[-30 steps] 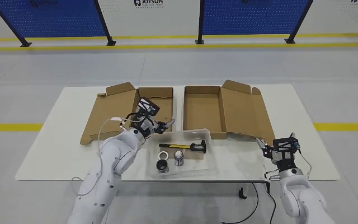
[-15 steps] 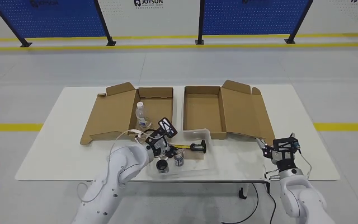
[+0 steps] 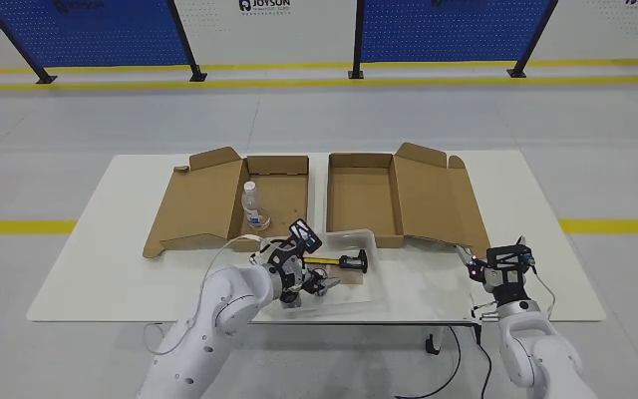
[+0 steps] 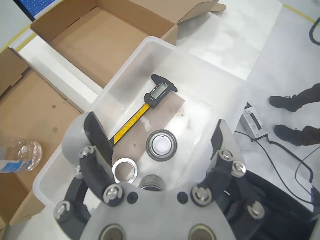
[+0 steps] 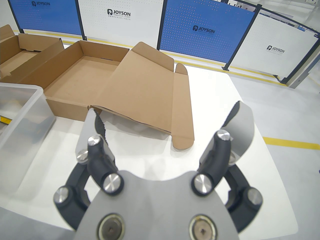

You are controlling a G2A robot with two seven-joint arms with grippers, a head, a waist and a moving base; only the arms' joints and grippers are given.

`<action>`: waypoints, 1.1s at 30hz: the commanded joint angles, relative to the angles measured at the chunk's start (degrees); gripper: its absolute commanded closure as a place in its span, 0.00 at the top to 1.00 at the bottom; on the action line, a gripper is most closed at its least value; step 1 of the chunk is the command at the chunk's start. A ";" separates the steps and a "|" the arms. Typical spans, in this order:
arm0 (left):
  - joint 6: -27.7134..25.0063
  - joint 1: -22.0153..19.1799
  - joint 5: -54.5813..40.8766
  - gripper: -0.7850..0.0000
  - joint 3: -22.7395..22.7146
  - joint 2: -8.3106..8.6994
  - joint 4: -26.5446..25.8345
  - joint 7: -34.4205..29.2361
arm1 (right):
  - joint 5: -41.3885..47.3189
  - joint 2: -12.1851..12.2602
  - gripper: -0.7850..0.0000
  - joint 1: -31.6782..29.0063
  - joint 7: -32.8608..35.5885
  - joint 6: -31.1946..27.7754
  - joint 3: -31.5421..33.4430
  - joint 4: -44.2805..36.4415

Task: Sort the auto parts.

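1. writing: the blue and white panels [image 5: 120,13] behind the bench [image 3: 130,229] each carry a printed logo with one word.
2. the caliper [image 4: 160,92] has a yellow scale with fine black marks and a small grey display; its figures are too small to tell.
3. the bottle [image 3: 253,206] has a blue and white label; its print is not legible. it is inside the left cardboard box [image 3: 279,190].
4. the left hand [image 4: 156,123] hangs over the near end of the clear bin [image 4: 150,43], pointing down into it. its two fingers are spread wide and pinch nothing.
5. under this hand three metal parts lie on the bin floor: a flat ring [image 4: 124,170], a round part with a white centre [image 4: 161,145] and a dark cylinder [image 4: 151,183], partly hidden by the wrist.
6. the caliper lies in the same bin, farther from the hand, with its scale running toward the ring.
7. the bin stands on the bench just before the two open boxes, close to the right cardboard box [image 3: 361,199].
8. the right hand [image 5: 165,109] is low over the near right corner of the bench, well apart from the bin. its fingers are spread and hold nothing; they point toward the open flap of the right box.
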 commanded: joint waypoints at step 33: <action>0.27 -4.16 -7.43 0.70 4.35 0.43 5.79 -8.48 | 0.00 0.00 1.00 0.00 0.00 0.00 0.00 0.00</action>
